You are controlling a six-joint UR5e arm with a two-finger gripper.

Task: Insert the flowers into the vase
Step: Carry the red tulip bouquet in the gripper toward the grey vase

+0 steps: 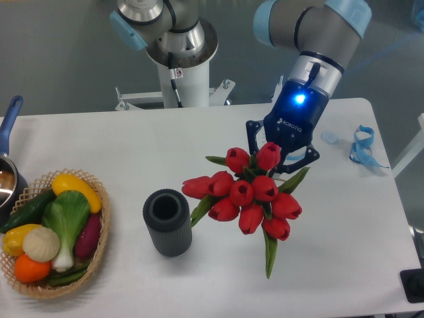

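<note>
The flowers (252,193), a bunch of red tulips with green leaves, hang in the air right of the table's middle, blooms facing the camera. My gripper (278,156) is right behind and above the bunch, its dark fingers closed around the stems, which the blooms mostly hide. The vase (167,222), a dark grey ribbed cylinder with an open round mouth, stands upright on the white table, to the left of the bunch and a little lower in the view. The nearest tulip tips are a short gap from the vase.
A woven wicker basket (99,248) of toy vegetables sits at the left front. A pan with a blue handle (8,119) pokes in at the left edge. A blue ribbon (364,147) and a small clear piece (329,138) lie at the right back.
</note>
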